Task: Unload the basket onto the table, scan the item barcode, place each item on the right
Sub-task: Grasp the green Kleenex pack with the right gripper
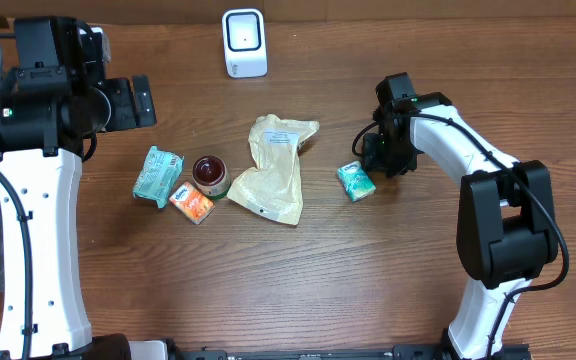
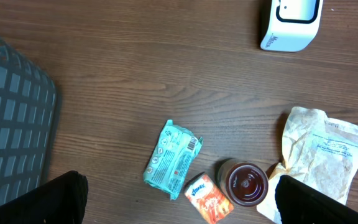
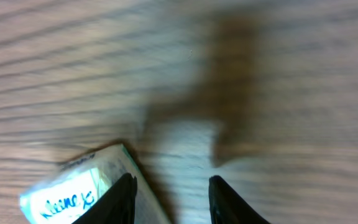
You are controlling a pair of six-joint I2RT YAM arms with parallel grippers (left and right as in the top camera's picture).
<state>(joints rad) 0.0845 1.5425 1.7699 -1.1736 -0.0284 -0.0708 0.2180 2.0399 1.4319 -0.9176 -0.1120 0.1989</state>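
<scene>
1. Overhead view puts the teal tissue pack flat on the tabletop, right of the middle and well apart from the white scanner at the far edge.
2. Your right gripper sits just beside the pack. Its jaws are part-way apart with bare wood between them, so it is grasping nothing, and the pack lies outside one finger.
3. Your left gripper hangs spread wide and empty, well apart from the pack.
4. Expect the pack to be light and soft, with slick film that may skid when nudged. Take it across its narrow width, near the middle, and squeeze gently.
5. You cannot tell which face carries the barcode.
</scene>
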